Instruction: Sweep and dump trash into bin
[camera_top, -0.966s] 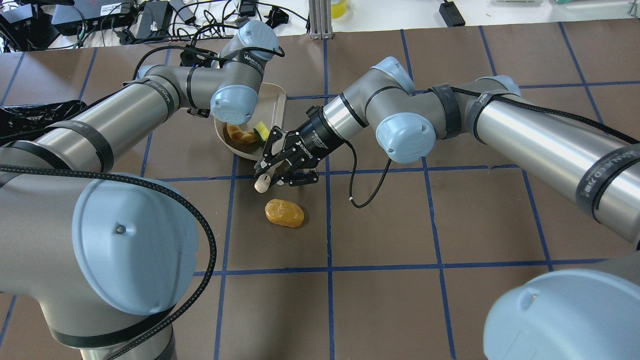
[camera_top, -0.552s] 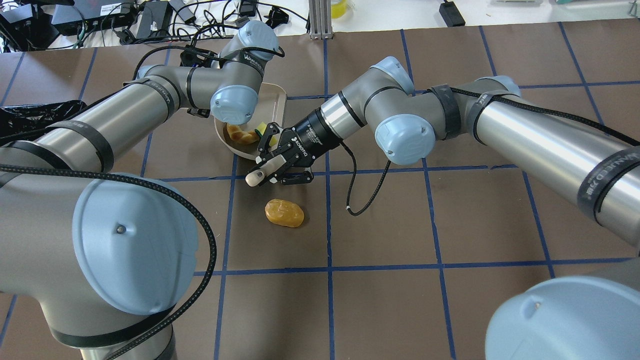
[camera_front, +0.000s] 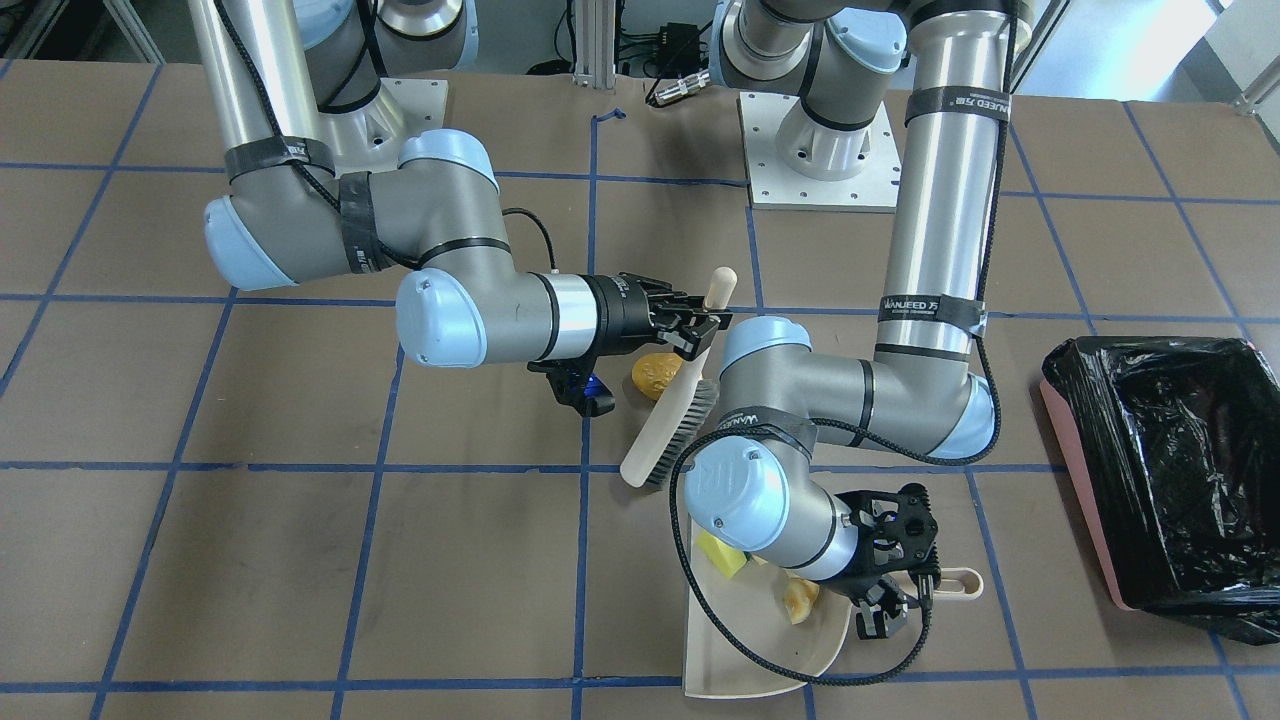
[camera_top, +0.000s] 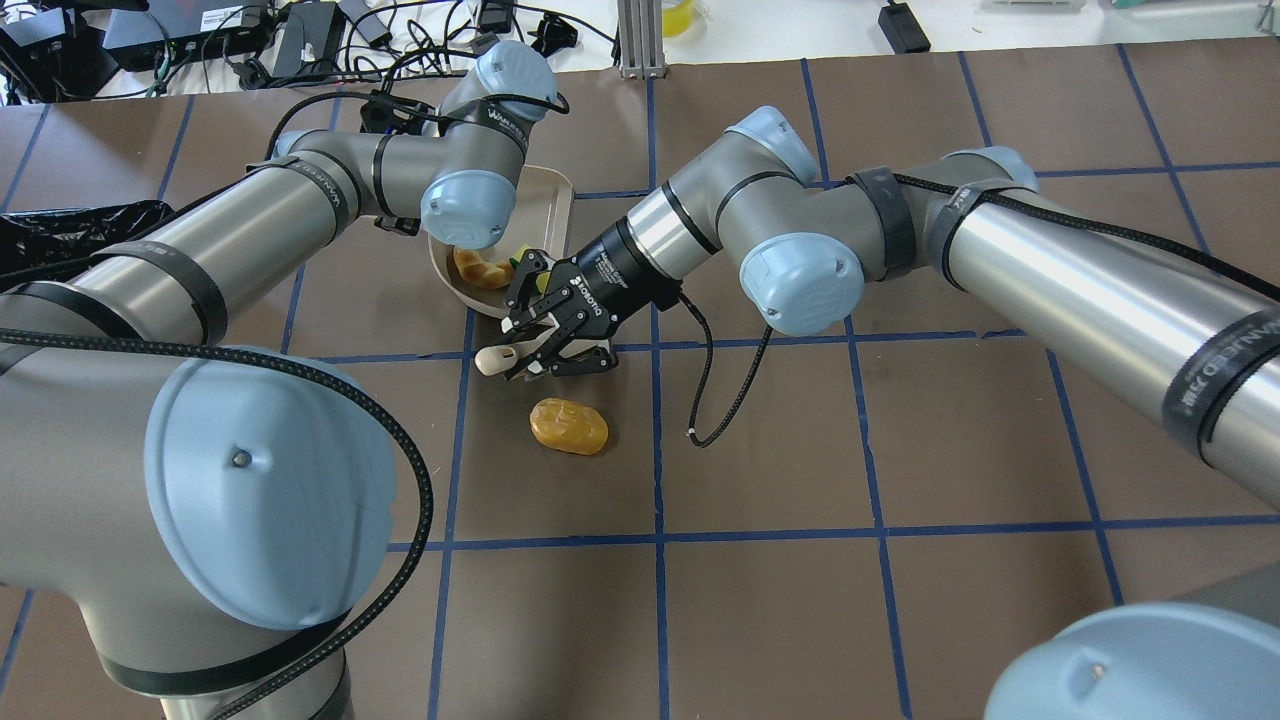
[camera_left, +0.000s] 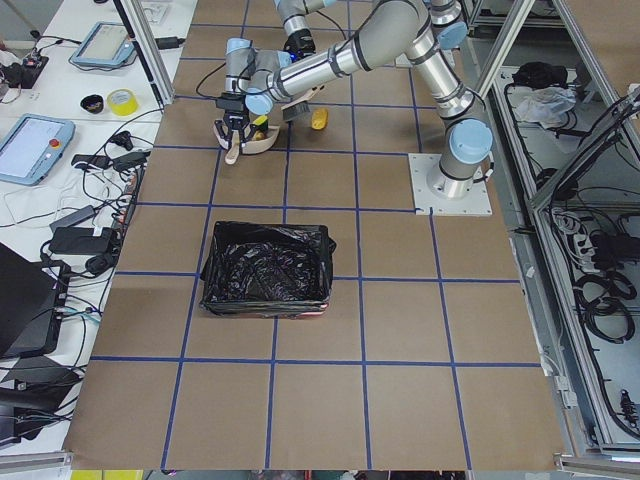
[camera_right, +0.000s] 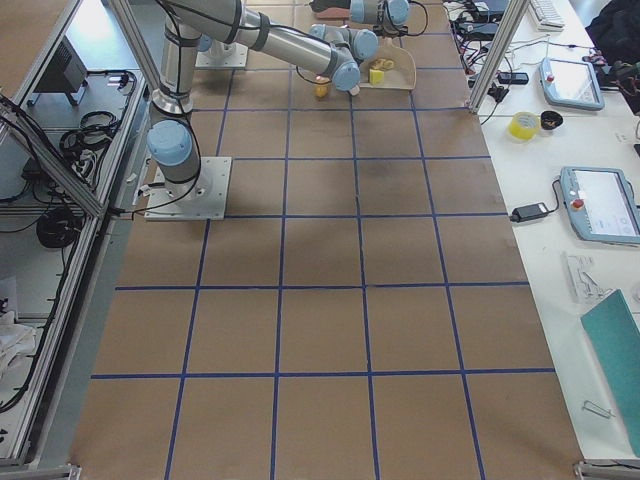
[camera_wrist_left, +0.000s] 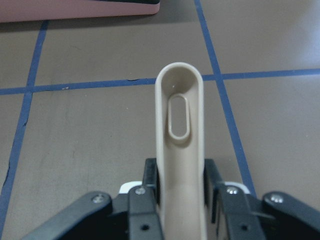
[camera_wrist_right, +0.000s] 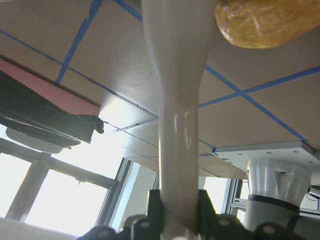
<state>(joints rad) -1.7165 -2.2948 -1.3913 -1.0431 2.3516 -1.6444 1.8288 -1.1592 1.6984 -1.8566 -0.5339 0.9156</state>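
Trash (camera_top: 568, 426) lies near both claws. Right claw (camera_top: 540, 348), lettered ROBOTIQ, is clamped on a beige brush (camera_front: 660, 425). The golden-brown lump (camera_front: 655, 373) lies on the counter (camera_top: 800, 620) just beside it. Left claw (camera_wrist_left: 181, 182) grips the handle of the dustpan (camera_front: 760, 650), which holds the yellow sponge (camera_front: 722, 553) and the peel piece (camera_front: 800, 600). Arm straps (camera_front: 930, 308) read WANJEED. Blue tape (camera_top: 660, 537) grids the brown counter. The pink bin (camera_front: 1080, 500), black-lined, stands well apart toward the robot's left. Cables (camera_top: 400, 40) crowd the far edge.
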